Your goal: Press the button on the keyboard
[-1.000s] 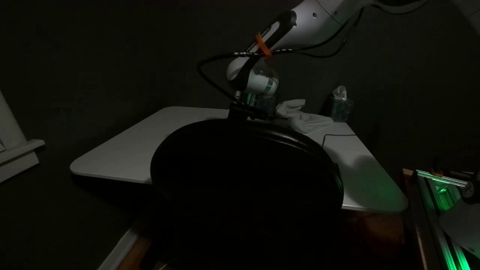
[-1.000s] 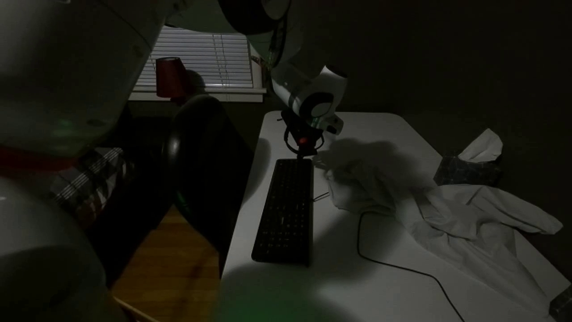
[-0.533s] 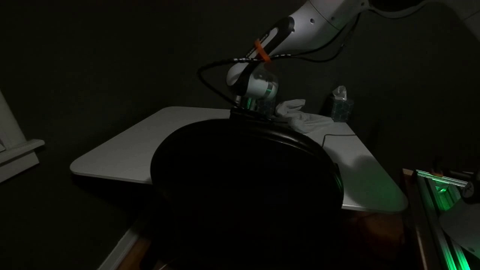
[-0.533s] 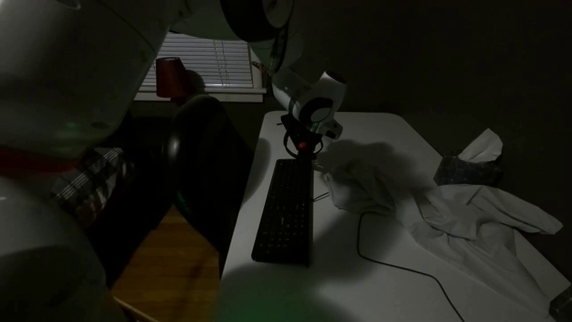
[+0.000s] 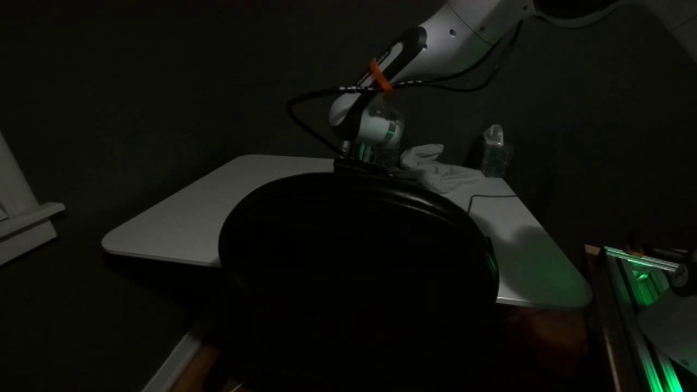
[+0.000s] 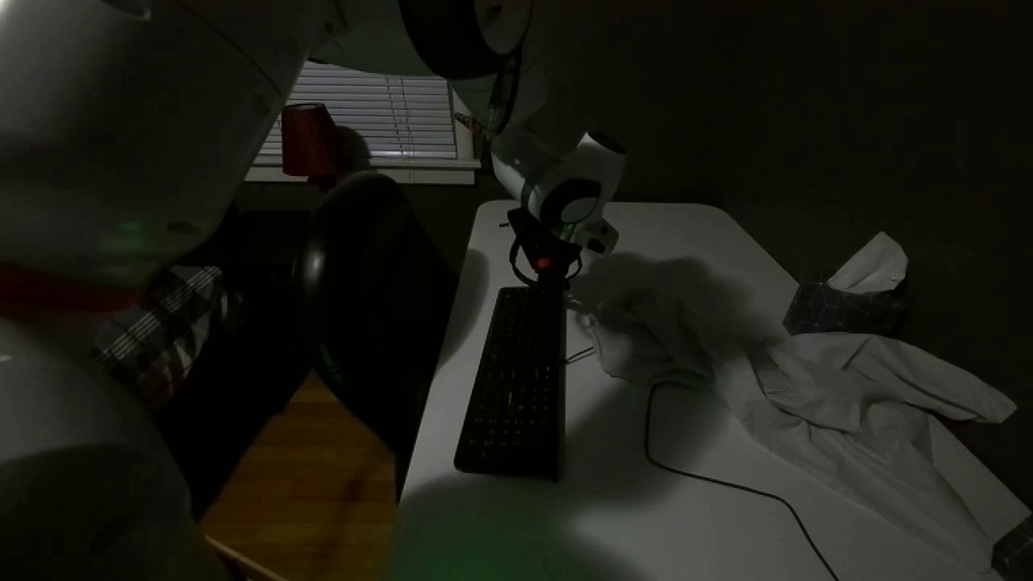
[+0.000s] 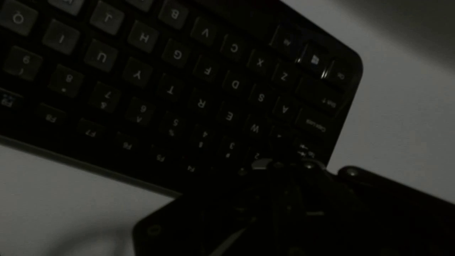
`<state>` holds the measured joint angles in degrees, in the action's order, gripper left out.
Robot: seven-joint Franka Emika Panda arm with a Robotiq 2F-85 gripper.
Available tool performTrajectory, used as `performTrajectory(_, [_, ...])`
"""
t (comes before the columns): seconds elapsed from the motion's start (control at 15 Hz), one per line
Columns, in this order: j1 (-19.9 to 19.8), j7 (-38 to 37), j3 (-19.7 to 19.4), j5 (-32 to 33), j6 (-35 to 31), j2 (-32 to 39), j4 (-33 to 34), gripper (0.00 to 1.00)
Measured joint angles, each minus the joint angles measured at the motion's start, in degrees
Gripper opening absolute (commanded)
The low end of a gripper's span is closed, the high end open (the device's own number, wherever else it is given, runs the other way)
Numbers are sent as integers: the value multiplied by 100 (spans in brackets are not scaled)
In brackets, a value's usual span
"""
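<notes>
Wrist view showed the gripper (image 7: 284,151), apparently closed to one narrow tip, at the keyboard (image 7: 170,96); pressing seemed in hand, next wanting a gentle downward push.

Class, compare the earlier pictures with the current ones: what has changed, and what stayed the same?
The arm came down, lowering the claw towards the end of the keyboard farthest from the camera in an exterior view; whether they touch is too dark to tell. Nothing was visibly taken hold of or let go. The keyboard, cloth, tissue box and chair stayed as they were.
</notes>
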<state>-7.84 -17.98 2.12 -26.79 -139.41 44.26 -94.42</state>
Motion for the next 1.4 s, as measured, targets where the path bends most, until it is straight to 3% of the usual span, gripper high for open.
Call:
performTrajectory(0.6, [-54, -471, -56, -59, 277, 26, 82, 0])
performTrajectory(1.4, [-72, -435, -12, -118, 432, 8, 258, 0])
